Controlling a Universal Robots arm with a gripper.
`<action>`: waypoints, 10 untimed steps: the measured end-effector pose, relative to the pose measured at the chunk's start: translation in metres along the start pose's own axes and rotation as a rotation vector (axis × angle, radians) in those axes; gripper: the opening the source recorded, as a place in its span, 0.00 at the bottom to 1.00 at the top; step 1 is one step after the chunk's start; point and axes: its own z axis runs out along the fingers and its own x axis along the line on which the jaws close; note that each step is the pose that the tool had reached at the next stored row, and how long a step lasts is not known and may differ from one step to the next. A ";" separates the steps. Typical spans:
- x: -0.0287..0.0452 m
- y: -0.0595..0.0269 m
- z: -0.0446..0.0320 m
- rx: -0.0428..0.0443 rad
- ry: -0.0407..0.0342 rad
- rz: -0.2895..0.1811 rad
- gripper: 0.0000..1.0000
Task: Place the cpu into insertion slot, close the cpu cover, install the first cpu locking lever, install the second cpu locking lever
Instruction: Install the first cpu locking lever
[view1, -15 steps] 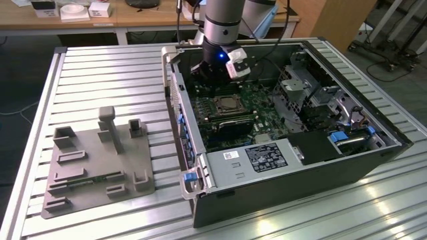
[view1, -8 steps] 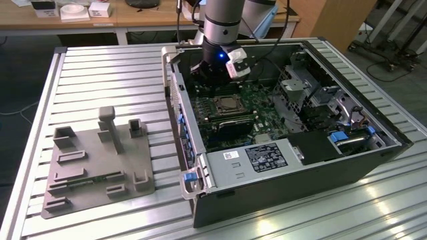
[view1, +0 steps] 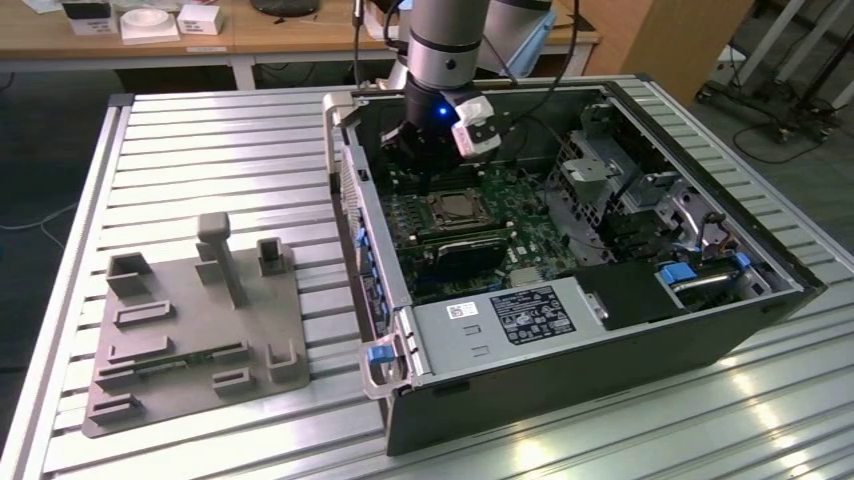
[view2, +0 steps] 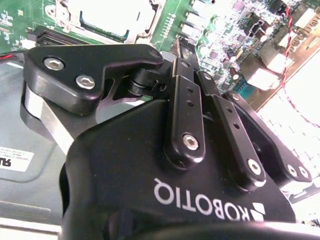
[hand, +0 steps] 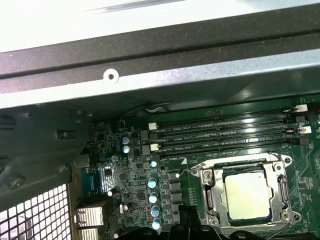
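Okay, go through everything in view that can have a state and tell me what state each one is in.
cpu: seated in the insertion slot.
cpu cover: down, framing the cpu.
gripper: shut, holding nothing.
computer case: side open.
memory slots: empty.

There was one silvery-grey square cpu (hand: 245, 195), four long black memory slots (hand: 220, 127), and one open black computer case (view1: 574, 390).
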 end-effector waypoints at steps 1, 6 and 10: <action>0.0000 0.0000 -0.0005 0.0004 0.0003 0.000 0.10; 0.0000 0.0002 -0.0049 0.0002 0.0001 -0.001 0.10; 0.0014 0.0002 -0.0057 -0.0001 0.0000 -0.002 0.10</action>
